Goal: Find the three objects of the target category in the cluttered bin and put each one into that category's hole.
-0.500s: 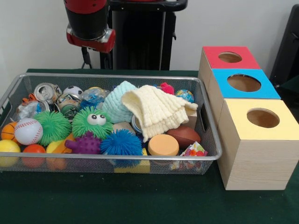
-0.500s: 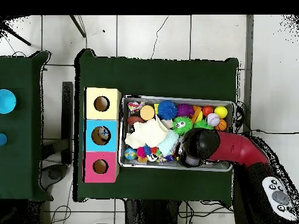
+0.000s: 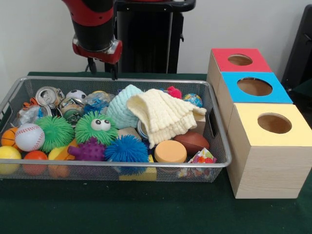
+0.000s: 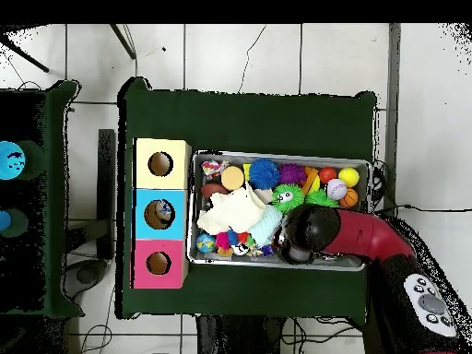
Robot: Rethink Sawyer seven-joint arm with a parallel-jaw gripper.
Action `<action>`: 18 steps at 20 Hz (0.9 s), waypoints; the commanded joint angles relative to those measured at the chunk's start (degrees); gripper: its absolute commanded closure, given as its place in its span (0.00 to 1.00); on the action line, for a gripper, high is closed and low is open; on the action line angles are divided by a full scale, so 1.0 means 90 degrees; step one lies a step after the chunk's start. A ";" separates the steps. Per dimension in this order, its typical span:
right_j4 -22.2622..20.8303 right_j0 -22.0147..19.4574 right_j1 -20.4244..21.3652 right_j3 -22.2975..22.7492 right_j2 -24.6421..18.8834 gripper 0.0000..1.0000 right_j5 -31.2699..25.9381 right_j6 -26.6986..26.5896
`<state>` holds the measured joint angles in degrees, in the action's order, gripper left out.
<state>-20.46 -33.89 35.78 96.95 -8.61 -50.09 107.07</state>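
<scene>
The wire mesh bin [image 3: 122, 165] is packed with toys; it also shows in the overhead view [image 4: 277, 155]. A crinkled clear plastic bottle with blue on it [image 3: 97, 100] lies at the bin's far side. Another clear crumpled bottle [image 3: 27, 115] lies at the far left, partly hidden by a can. A third bottle does not show. My gripper [image 3: 97, 49] hangs on the red and black arm above the bin's far rim, over the first bottle and the cans. In the overhead view the arm's end [image 4: 304, 235] covers that corner. The gripper holds nothing that I can see.
Three wooden boxes with round holes stand right of the bin: red [image 3: 239, 61], blue [image 3: 253, 87], yellow [image 3: 273, 124]. Shiny cans [image 3: 48, 95], spiky balls, a baseball [image 3: 29, 136], a cream knitted cloth [image 3: 163, 114] and an orange disc [image 3: 170, 151] crowd the bin.
The arm's end has shifted a little lower. The things in the bin have not moved.
</scene>
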 commanded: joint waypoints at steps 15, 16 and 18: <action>0.0115 0.0552 0.1137 0.0041 0.0523 0.00 0.1473 0.0603; 0.0126 0.0566 0.1189 0.0115 0.0539 0.00 0.1513 0.0628; 0.0163 0.0585 0.1319 0.0233 0.0573 0.00 0.1467 0.0656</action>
<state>-19.97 -29.15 43.26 97.16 -4.30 -38.33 107.18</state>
